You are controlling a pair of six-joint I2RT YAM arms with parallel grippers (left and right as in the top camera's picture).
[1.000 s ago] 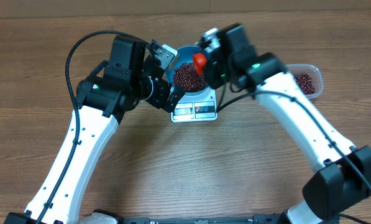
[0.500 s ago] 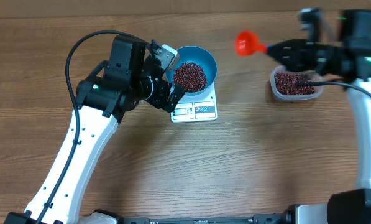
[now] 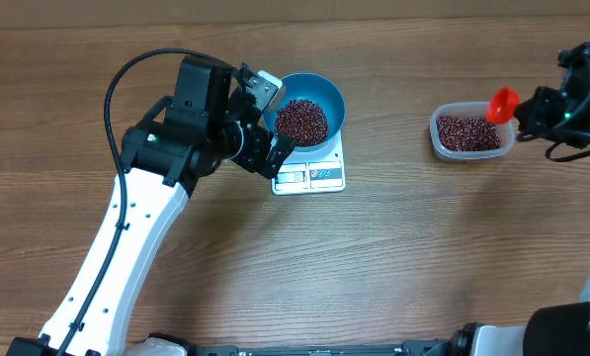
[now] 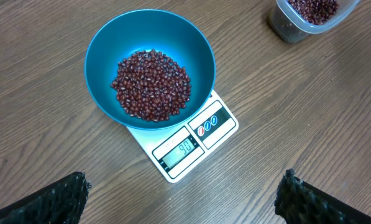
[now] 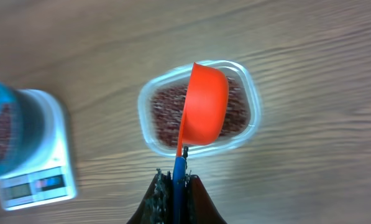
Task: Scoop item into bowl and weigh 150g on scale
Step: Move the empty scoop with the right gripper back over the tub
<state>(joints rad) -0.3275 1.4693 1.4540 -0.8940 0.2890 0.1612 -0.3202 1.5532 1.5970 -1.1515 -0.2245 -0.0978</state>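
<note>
Left jaws gape wide, right jaws clamp the red scoop; the scale shows 90.

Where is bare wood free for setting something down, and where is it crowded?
Free: the wide strip between the blue bowl on its scale and the clear tub; also the broad near side before the scale, right of the left arm. Crowded: beside the bowl, where the left end effector sits close, and over the tub, under the red scoop.
</note>
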